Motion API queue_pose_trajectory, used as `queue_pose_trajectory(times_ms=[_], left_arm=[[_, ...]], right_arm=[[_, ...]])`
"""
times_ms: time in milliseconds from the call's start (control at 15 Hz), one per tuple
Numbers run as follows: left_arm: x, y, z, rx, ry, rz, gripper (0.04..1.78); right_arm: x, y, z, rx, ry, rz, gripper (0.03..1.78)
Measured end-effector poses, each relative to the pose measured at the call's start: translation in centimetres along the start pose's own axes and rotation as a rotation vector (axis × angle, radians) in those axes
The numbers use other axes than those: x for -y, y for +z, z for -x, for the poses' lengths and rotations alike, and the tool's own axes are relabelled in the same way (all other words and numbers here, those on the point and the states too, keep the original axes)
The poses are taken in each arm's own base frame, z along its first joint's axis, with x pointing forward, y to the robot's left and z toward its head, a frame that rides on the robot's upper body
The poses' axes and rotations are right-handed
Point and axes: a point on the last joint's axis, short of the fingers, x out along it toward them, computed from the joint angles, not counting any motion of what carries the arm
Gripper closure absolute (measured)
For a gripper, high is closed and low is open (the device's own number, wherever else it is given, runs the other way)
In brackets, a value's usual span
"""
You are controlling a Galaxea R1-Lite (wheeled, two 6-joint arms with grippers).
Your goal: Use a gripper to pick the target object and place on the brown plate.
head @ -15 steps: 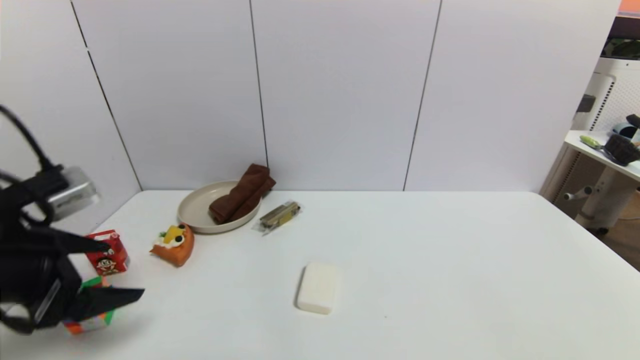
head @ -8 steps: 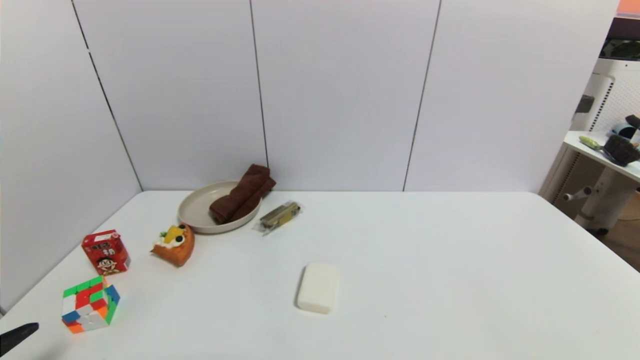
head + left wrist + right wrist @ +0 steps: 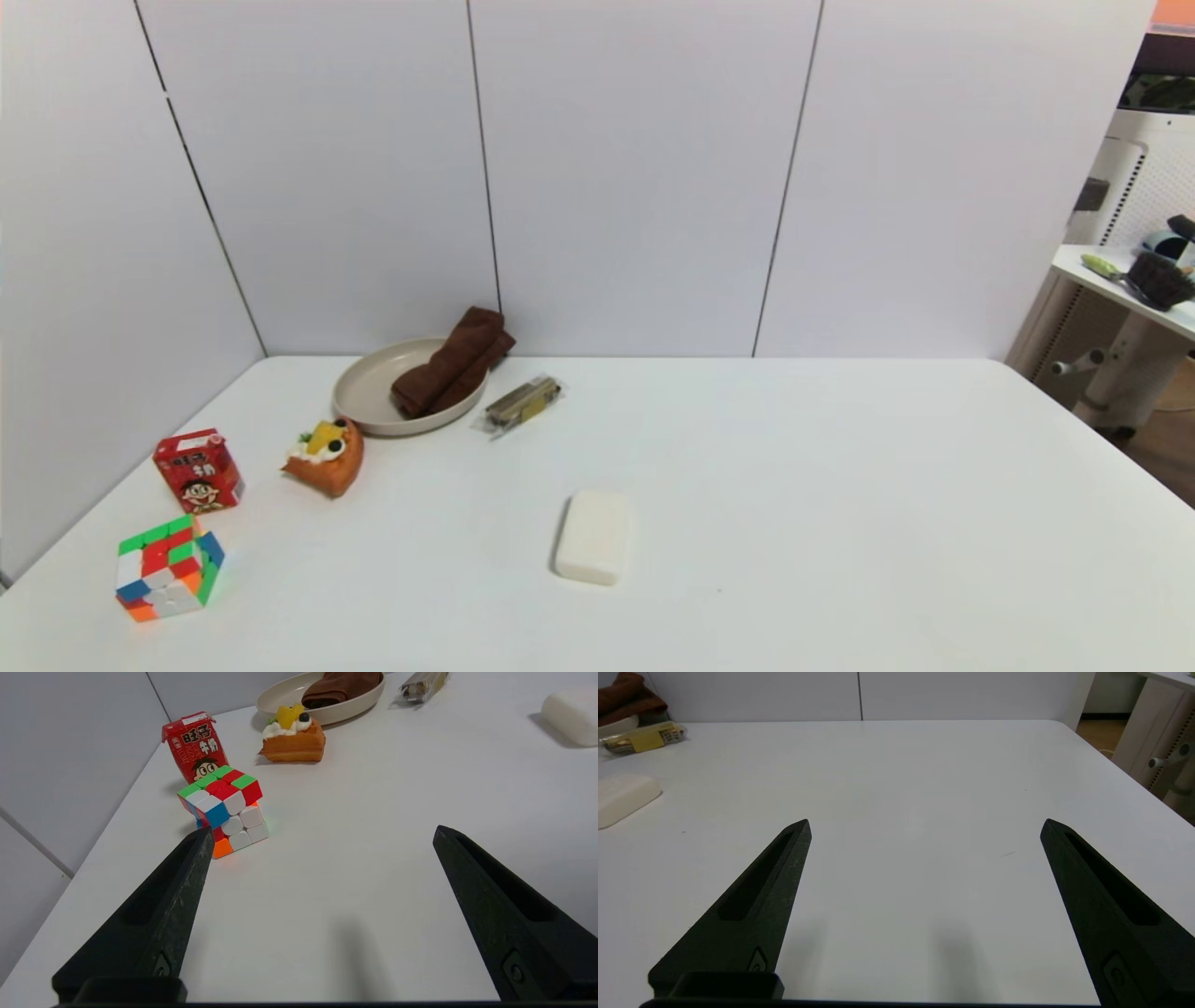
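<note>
The dark brown folded towel (image 3: 453,362) lies across the right half of the beige plate (image 3: 373,392) at the back left of the table, its far end overhanging the rim. Both also show in the left wrist view, the towel (image 3: 341,686) lying on the plate (image 3: 285,693). Neither gripper shows in the head view. My left gripper (image 3: 320,830) is open and empty low over the table's front left, near the puzzle cube. My right gripper (image 3: 926,823) is open and empty over bare table at the front right.
A colourful puzzle cube (image 3: 168,567), a red milk carton (image 3: 198,470) and a toy cake slice (image 3: 325,455) stand at the left. A wrapped snack bar (image 3: 520,403) lies right of the plate. A white soap-like bar (image 3: 593,537) lies mid-table. A wall stands behind and at the left.
My left arm has pulled back out of the head view, off the lower left corner. The towel, plate and other objects have not moved.
</note>
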Motion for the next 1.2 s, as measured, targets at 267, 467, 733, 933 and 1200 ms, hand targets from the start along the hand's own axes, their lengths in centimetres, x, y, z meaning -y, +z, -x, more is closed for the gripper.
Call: queue_pose_trajectory(times_ms=[267, 467, 733, 933, 1200], left_arm=[[-0.06, -0.16, 0.27, 0.032, 0.047, 0.151, 0.13], [-0.07, -0.16, 0.30, 0.036, 0.055, 0.166, 0.13], [-0.07, -0.16, 0.31, 0.037, 0.055, 0.165, 0.13], [-0.07, -0.17, 0.31, 0.037, 0.055, 0.166, 0.13], [-0.07, -0.16, 0.31, 0.038, 0.054, 0.165, 0.13]], right_arm=[[0.00, 0.00, 0.00, 0.000, 0.000, 0.000, 0.11], [0.00, 0.00, 0.00, 0.000, 0.000, 0.000, 0.11], [0.00, 0.00, 0.00, 0.000, 0.000, 0.000, 0.11], [0.00, 0.01, 0.00, 0.001, -0.001, 0.002, 0.11], [0.00, 0.01, 0.00, 0.001, -0.002, 0.000, 0.11]])
